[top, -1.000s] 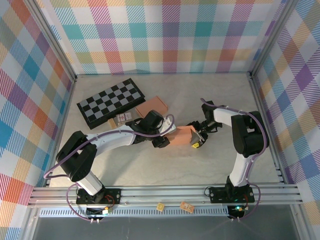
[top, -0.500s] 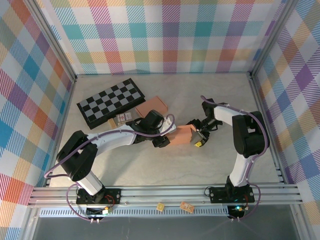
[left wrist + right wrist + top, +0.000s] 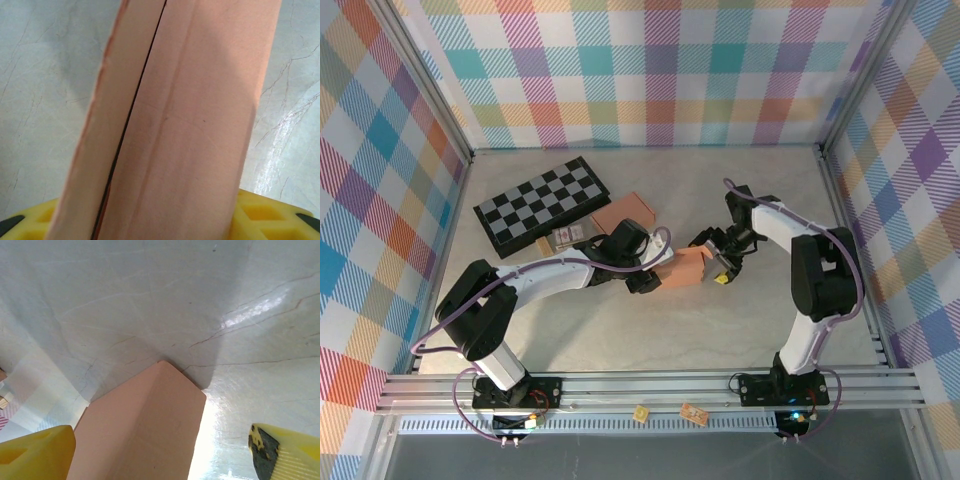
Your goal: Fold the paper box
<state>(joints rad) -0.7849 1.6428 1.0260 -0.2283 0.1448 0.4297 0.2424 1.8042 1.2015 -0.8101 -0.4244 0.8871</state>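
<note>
Box: the paper box (image 3: 686, 268) lies on the table (image 3: 788, 196) about midway between near and far, a little right of centre, between my two hands. It is a long, salmon-coloured sleeve. My left wrist camera shows a dark seam running down its length where two panels meet without quite closing.

Left hand: my left gripper (image 3: 645, 277) is clamped on the left end of the box. The card sits between my yellow pads (image 3: 267, 215).

Right hand: my right gripper (image 3: 720, 264) sits at the right end of the box with its jaws wide apart. One finger (image 3: 287, 455) stands clear of the card with bare table between. The other (image 3: 35, 452) is just beside the box wall, and I cannot tell whether it touches.

Weight and feel: I judge it very light, thin card. It should be stiff along the creases and soft across the flat panels. It is hollow, so a hard squeeze would likely buckle it. The surface looks matt, so it is probably not slippery.

Where to hold: I would grip near the corners and folded edges, where the walls brace each other, not in the middle of a panel. My left hand can anchor one end while my right hand works the flaps at the open end.

Risk: a box this light could slide or pivot on the smooth table if pushed from one side only.

Nearby: a chessboard (image 3: 542, 203) and a flat sheet of the same card (image 3: 626, 211) lie further back and to the left, well apart from the box.
</note>
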